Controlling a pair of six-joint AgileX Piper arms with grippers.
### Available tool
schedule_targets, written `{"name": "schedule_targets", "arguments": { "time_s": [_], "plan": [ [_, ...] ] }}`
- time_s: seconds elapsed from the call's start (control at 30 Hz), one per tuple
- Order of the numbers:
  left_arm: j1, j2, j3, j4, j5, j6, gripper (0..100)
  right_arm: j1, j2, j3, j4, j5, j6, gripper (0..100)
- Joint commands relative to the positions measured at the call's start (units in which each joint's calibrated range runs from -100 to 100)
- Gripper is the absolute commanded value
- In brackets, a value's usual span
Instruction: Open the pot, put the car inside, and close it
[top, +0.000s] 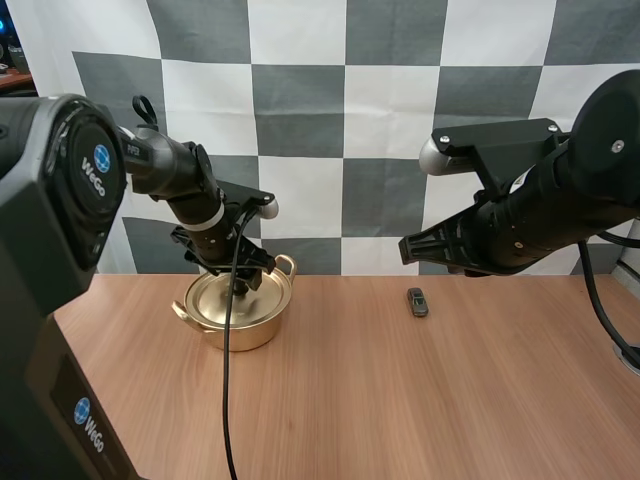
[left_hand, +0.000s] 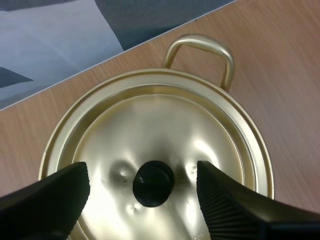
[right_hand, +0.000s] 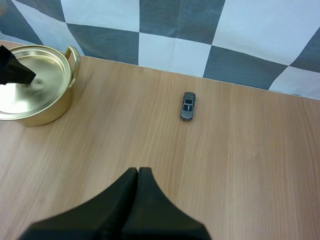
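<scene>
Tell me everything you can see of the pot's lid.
The lid is a round, slightly domed disc that looks like shiny gold-coloured metal, with a few small dents around the black knob at its centre. It lies level and closed on the pot, seated just inside the rim. The left gripper hangs over it, open, one finger on each side of the knob with a gap to it on both sides. Whether the fingertips touch the lid's surface cannot be told.
</scene>
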Motion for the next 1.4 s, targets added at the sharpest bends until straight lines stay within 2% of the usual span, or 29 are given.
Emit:
{"name": "schedule_targets", "arguments": {
  "time_s": [0.0,0.27,0.83,0.87,0.9,0.93,1.0,1.07,1.37],
  "plan": [
    [-0.04,0.14,-0.03,-0.18,-1.21,0.07,100,0.01,-0.02,0.01,0.05,-0.05,0.0,0],
    [-0.04,1.55,-0.03,-4.86,-1.75,2.97,100,0.01,-0.02,0.01,0.26,-0.05,0.0,0],
    [-0.04,3.57,-0.03,-4.97,0.68,2.88,99,0.01,-0.02,0.01,0.36,0.49,0.0,0],
    [-0.04,3.57,-0.03,-4.97,0.68,2.41,85,0.01,-0.02,0.01,0.36,0.32,0.0,0],
    [-0.04,3.57,-0.03,-4.97,0.68,1.0,62,0.01,-0.02,0.01,0.36,0.32,0.0,0],
    [-0.04,3.57,-0.03,-4.97,0.68,0.32,56,0.01,-0.02,0.01,0.36,0.32,0.0,0],
    [-0.04,3.57,-0.03,-4.97,0.33,-1.17,24,0.01,-0.02,0.01,0.36,0.15,0.0,0],
    [-0.04,3.57,-0.03,-4.97,0.07,-1.86,0,0.01,-0.02,0.01,0.36,0.15,0.0,0],
    [-0.04,3.57,-0.03,-4.73,-0.28,-1.86,0,0.01,-0.02,0.01,0.36,0.15,0.0,0]
  ]
}}
